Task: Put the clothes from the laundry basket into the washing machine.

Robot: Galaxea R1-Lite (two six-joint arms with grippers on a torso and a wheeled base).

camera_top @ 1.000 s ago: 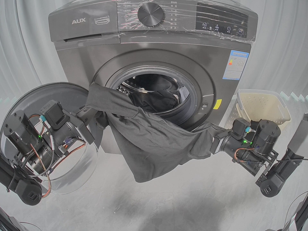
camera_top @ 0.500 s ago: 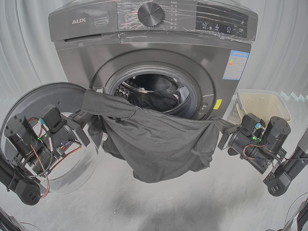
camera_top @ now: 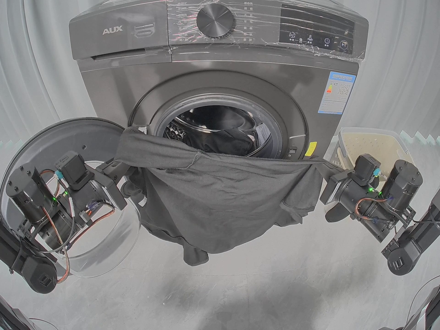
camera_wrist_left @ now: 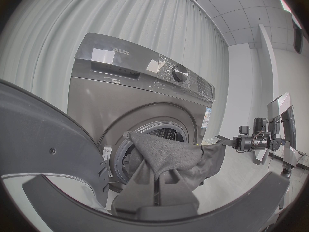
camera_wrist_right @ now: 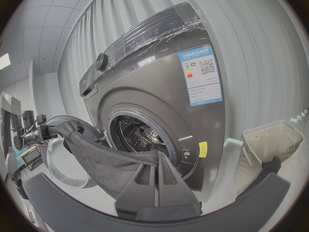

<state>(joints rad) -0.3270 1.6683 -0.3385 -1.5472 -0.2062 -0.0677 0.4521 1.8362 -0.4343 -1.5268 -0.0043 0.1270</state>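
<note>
left gripper [camera_top: 123, 165] closed on shirt [camera_top: 220, 193] | right gripper [camera_top: 326, 174] closed on its other end | shirt spans between grippers, before washer [camera_top: 119, 83] | basket [camera_top: 385, 145] behind right gripper

So the washing machine [camera_top: 137, 83] body looks like smooth grey metal with a soft satin sheen, and there's crinkly, glossy clear film [camera_top: 261, 33] over the control panel. The knob [camera_top: 215, 20] is shiny spun metal, and the drum [camera_wrist_right: 141, 139] is bright perforated steel. The shirt [camera_top: 220, 193] is matt dark grey knit cloth and looks pretty soft. The laundry basket [camera_top: 380, 147] is cream matt plastic, full of holes. The door [camera_top: 46, 134] has a glossy clear window. The floor [camera_top: 275, 280] is smooth and slightly shiny.
</note>
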